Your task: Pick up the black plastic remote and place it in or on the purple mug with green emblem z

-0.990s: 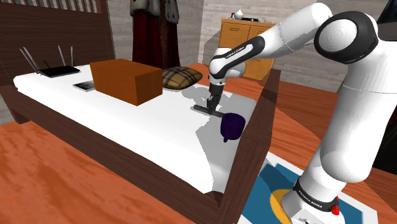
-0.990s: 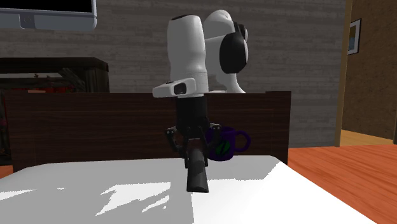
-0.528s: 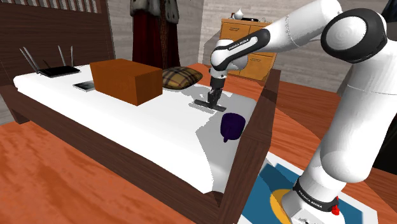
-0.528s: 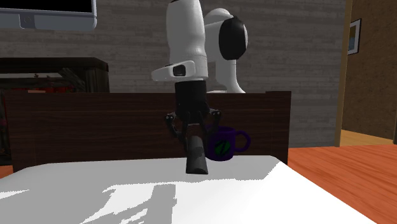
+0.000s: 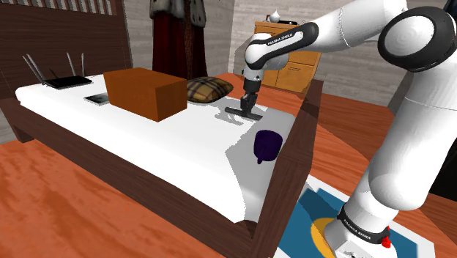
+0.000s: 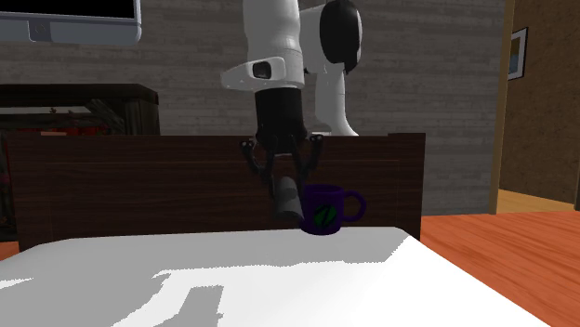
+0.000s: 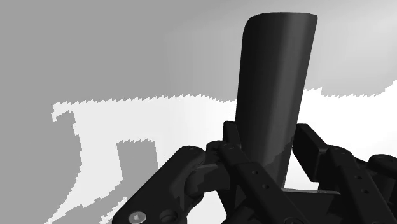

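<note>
Over the bed [image 5: 146, 135], our gripper [image 6: 284, 175] clasps the remote [image 7: 273, 95] near its middle, hanging clear of it, so that we can carry it across to the mug [image 6: 325, 209] standing upright nearby and lower it in.

Slim black remote [image 7: 273, 83], sheen of dark grey where lit. All-black two-finger gripper [image 7: 272, 145]. Deep purple round mug [image 6: 325, 209], green emblem on its side. White bed top [image 5: 168, 132], grey shadow patches. Dark brown wooden bed frame [image 5: 306, 121]. Orange-brown box [image 5: 143, 93]. Tan-and-brown plaid cushion [image 5: 209, 89]. Blue floor mat [image 5: 307, 212], orange disc.
</note>
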Action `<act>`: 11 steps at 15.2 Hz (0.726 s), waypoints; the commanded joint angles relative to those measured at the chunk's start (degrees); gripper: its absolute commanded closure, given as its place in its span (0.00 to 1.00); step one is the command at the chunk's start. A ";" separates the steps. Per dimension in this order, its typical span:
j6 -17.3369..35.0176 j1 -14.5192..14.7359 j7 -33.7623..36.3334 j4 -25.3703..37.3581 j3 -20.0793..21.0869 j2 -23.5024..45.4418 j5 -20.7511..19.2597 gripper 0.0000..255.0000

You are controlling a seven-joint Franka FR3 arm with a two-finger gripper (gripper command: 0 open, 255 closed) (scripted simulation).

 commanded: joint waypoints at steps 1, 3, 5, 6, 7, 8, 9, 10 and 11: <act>-1.42 -0.01 0.15 1.14 -0.02 -0.28 -0.12 1.00; -2.88 0.00 0.31 2.20 -0.03 -0.69 -0.25 1.00; -4.35 0.00 0.47 3.31 -0.03 -1.06 -0.37 1.00; -5.09 0.00 0.54 3.88 -0.04 -1.23 -0.42 1.00; -5.82 0.00 0.61 4.47 -0.04 -1.39 -0.47 1.00; -6.56 0.00 0.69 5.07 -0.04 -1.53 -0.52 1.00; -7.31 0.00 0.75 5.68 -0.05 -1.66 -0.56 1.00; -7.88 0.00 0.81 6.17 -0.05 -1.76 -0.59 1.00; -7.23 0.25 1.32 3.30 0.15 -4.05 -0.96 1.00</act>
